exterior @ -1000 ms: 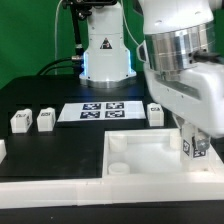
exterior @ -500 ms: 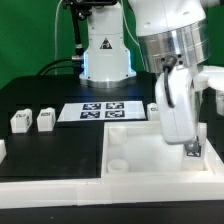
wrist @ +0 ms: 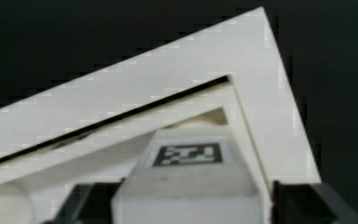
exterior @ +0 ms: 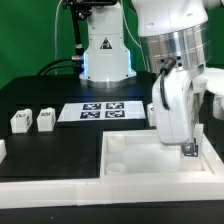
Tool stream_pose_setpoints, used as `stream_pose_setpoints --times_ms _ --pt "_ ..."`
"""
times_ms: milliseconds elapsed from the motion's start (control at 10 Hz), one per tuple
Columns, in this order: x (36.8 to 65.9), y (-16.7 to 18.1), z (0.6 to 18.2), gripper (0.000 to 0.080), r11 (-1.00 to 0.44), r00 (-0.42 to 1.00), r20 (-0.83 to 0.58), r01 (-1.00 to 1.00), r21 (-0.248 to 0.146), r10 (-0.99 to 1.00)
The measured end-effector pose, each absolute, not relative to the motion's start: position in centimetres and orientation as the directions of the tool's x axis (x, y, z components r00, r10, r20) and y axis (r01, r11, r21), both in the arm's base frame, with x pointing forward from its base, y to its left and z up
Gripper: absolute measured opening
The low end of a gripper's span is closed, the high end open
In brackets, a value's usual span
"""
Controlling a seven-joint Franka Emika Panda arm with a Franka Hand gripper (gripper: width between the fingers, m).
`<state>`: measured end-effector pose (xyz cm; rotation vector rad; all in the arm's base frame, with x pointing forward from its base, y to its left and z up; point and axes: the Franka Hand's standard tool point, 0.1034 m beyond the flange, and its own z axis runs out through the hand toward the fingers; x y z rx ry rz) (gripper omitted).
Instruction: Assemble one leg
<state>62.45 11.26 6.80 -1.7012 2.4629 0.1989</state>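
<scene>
We see the gripper (exterior: 189, 150) lowered over the near corner of the tray (exterior: 130, 150), on the exterior view's right, its fingers pinching a leg (wrist: 190, 160) between them. In the wrist view the leg sits directly below the gripper, its tagged face turned up toward the camera, with a dark finger on either side. The tray's raised corner rim lies just beyond the leg. We cannot tell from either view whether the leg's lower end already touches the tray or has entered a corner socket.

We judge the task to be midway. The leg is picked up and brought to the tray corner, so grasping and carrying are done. Seating it in its socket, and any turning needed to fix it, remain. The near socket on the tray's left stands open and unfilled.

Well away from the gripper, toward the exterior view's left, two spare legs (exterior: 20, 121) (exterior: 45, 119) rest on the table (exterior: 40, 95), and another tagged part (exterior: 152, 111) stands just behind the gripper, partly hidden. The marker board (exterior: 98, 111) lies between them.

No brand or readable writing appears. The only printing is the black-and-white square tags on the legs and the marker board; their patterns carry no letters we can make out.
</scene>
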Motion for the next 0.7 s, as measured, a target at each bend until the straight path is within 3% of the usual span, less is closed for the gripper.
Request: stream_pose_setpoints --times_ms 100,200,500,700 --pt "62.0 11.9 7.2 0.0555 0.343 -0.342 -0.194 -0.939 0.029 -0.92" --pt "61.6 12.3 8.0 0.0631 0.337 -0.335 -0.199 -0.941 0.025 -0.921" --pt "61.2 13.7 11.2 0.0649 0.317 -0.31 -0.224 -0.948 0.004 -0.924" --pt "61.1 13.6 10.7 0.0649 0.313 -0.307 -0.219 -0.95 0.007 -0.926"
